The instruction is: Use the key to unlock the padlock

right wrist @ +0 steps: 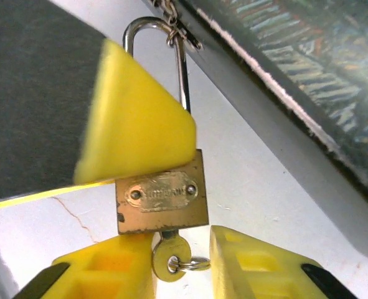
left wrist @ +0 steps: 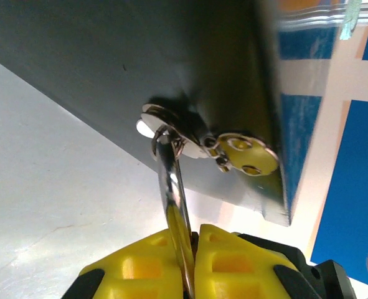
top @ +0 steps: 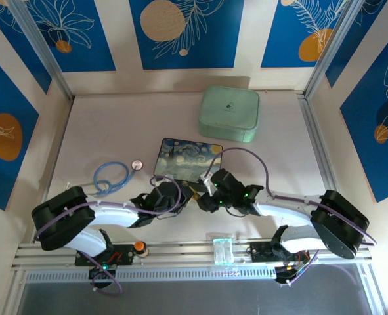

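This is a robot test booth in a lab. The white counter (top: 115, 131) is boxed in by wall panels (top: 187, 33) printed with blue leaf patterns and by aluminium posts (top: 43, 46). In front of the starry-night tin (top: 188, 159), the left arm (top: 82, 220) and right arm (top: 312, 216) are bolted to a metal rail (top: 180, 249). Behind the tin sits a mint-green case (top: 229, 113), and to its left a blue stethoscope (top: 111, 176).

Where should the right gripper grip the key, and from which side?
The key, by its round bow hanging below the padlock; the blade is sunk inside. Come from underneath. The bow faces the wrist camera, so the right gripper probably should roll to pinch its faces.
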### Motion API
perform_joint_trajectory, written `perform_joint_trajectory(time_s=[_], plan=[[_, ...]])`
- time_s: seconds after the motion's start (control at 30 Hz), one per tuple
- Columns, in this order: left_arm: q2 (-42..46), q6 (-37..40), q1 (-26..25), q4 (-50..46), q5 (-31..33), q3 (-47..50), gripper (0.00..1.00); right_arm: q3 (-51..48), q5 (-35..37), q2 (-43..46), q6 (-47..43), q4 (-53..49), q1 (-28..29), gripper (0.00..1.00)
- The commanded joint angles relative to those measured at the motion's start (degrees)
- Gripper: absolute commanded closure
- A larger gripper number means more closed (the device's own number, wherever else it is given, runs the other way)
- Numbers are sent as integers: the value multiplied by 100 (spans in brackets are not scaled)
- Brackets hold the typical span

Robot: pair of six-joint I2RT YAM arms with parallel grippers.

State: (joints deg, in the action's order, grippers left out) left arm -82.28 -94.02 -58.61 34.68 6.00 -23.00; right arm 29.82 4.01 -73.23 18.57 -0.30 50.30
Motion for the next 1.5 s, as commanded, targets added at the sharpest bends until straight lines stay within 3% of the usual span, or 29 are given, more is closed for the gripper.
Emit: perform_joint_trajectory(time_s=[0.0,0.27,1.0,1.17,1.33,1.47], plan=[[184,133,7,-153,-170,130,100,-54,-265,169,236,115,-208,71],[239,183,7,-198,-143,156,100,-100,-680,73,724,157,-637,64],[219,470,8,-762,15,20,100,-269,-714,297,1604,475,-750,51],[388,1212,7,-2046,148,-327,100,-162,-41,185,1968,270,-733,52],[534,2199,102,-3499,313,-706,95,-88,37,88,2019,224,-700,52],[475,2726,178,-4005,319,-780,92,54,248,-55,2054,26,-612,52]])
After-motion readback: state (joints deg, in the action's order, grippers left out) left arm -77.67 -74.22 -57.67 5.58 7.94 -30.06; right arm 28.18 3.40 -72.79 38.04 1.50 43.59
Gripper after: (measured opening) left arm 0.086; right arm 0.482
